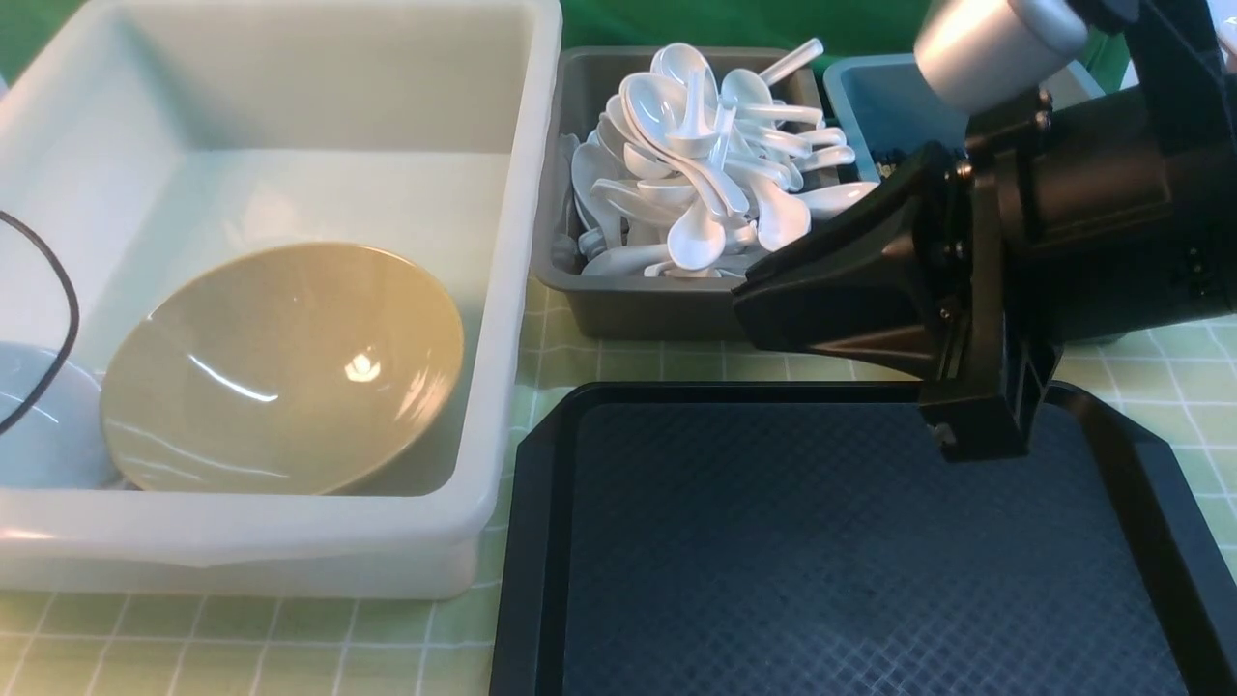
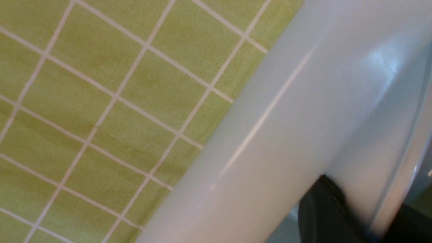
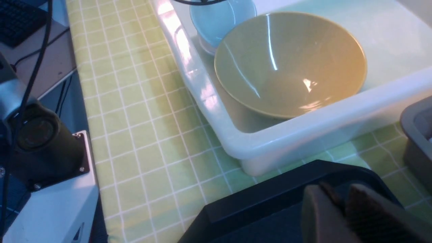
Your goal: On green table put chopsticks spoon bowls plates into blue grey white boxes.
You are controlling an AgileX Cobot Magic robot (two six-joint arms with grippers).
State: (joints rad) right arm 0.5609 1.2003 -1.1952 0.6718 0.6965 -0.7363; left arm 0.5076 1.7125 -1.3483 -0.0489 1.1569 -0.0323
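The large box [image 1: 503, 290] stands on the left of the table [image 1: 657, 362]. Inside it, a wide bowl [image 1: 280, 367] rests tilted against a smaller bowl [image 1: 39, 416], which sits at the box's left edge. The spoon box [image 1: 628, 309] stands just right of the large box, toward the back; a pile of spoons [image 1: 705, 164] fills it and rises above its rim. A third box [image 1: 879, 106] stands just right of the spoon box, partly hidden behind the right arm [image 1: 1063, 213]. The tray [image 1: 541, 541] lies at the front right, before both smaller boxes, with its left corner near the large box's front right corner.
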